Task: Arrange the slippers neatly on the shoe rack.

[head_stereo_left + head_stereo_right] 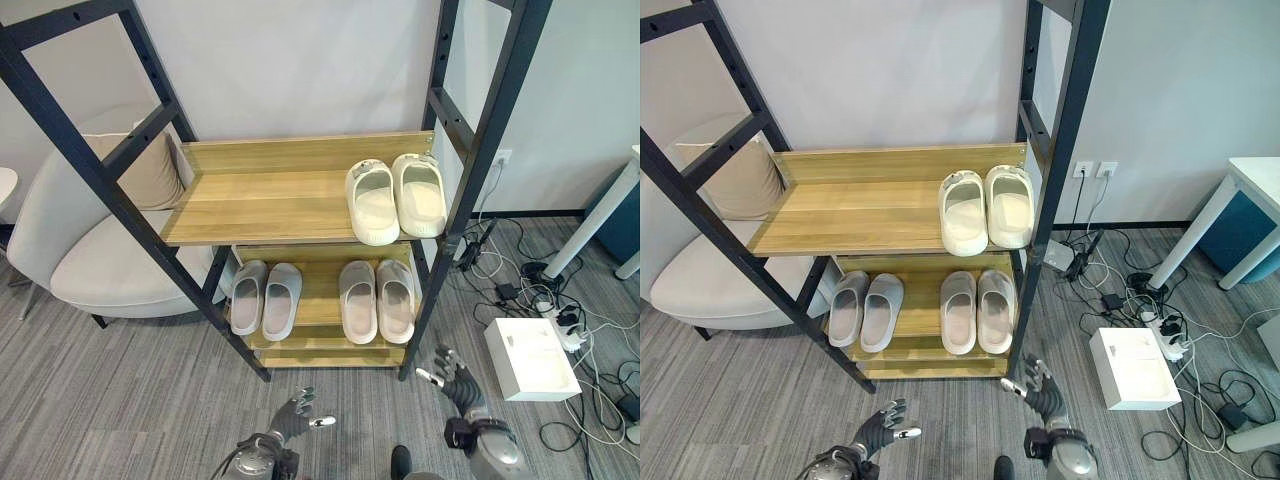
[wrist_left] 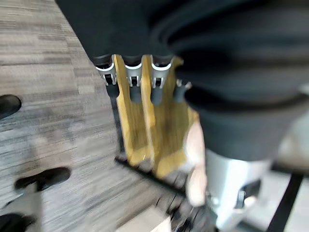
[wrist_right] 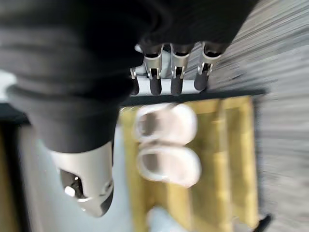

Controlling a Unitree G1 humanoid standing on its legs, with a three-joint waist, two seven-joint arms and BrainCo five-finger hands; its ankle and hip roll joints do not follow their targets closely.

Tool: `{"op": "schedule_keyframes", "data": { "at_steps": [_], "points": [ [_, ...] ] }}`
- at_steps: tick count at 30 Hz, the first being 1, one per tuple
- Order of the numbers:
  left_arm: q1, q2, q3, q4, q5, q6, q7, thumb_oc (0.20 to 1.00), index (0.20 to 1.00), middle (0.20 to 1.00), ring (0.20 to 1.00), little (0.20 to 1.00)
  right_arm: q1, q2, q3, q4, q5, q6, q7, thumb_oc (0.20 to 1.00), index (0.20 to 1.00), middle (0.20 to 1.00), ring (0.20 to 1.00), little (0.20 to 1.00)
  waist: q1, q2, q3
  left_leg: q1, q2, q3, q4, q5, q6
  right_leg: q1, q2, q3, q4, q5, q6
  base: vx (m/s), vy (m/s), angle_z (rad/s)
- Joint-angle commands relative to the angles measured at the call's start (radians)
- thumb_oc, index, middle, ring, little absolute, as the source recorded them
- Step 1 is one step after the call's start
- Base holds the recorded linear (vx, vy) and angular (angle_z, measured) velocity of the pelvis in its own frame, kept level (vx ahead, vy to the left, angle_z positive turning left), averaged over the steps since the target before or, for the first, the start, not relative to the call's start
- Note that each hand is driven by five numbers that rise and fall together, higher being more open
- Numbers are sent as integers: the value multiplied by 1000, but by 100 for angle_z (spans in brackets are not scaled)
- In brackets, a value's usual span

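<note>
A wooden shoe rack (image 1: 255, 205) in a black frame holds three pairs of slippers. A cream pair (image 1: 395, 197) lies at the right end of the upper shelf. On the lower shelf a grey pair (image 1: 265, 298) sits at the left and a beige pair (image 1: 377, 300) at the right, also seen as the pair (image 3: 166, 145) past my right hand's fingers (image 3: 176, 77). My left hand (image 1: 292, 417) hovers low over the carpet in front of the rack, fingers relaxed, holding nothing. My right hand (image 1: 457, 381) hangs beside the rack's front right leg, fingers spread and empty.
A white armchair (image 1: 95, 250) with a cushion stands left of the rack. A white box (image 1: 530, 358), a power strip and several tangled cables lie on the carpet at the right. A white desk leg (image 1: 590, 220) slants at the far right.
</note>
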State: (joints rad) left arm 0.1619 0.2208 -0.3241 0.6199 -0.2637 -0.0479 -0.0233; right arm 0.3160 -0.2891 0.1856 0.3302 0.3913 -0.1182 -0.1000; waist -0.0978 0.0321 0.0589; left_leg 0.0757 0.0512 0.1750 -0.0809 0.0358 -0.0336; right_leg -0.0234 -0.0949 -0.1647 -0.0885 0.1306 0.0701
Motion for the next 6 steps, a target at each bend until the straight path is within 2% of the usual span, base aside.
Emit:
{"op": "schedule_keyframes", "data": {
  "at_steps": [1,6],
  "points": [
    [-44,48,11,29,-26,-28,28,1000,1000,1000,1000,1000,-105,-37,-31,-28,-29,-37,12,1000,1000,1000,1000,1000,-1,-20,3,-28,35,-70,-6,-39,-23,62,-51,-15,3,-111,72,1,-9,-9],
    [-41,33,69,87,-31,-29,59,1000,1000,1000,1000,1000,-103,-30,-33,-49,-33,-35,13,1000,1000,1000,1000,1000,3,-22,-2,-25,37,-71,-6,-39,-23,65,-50,-14,3,-114,69,2,-8,0]
  ]
}}
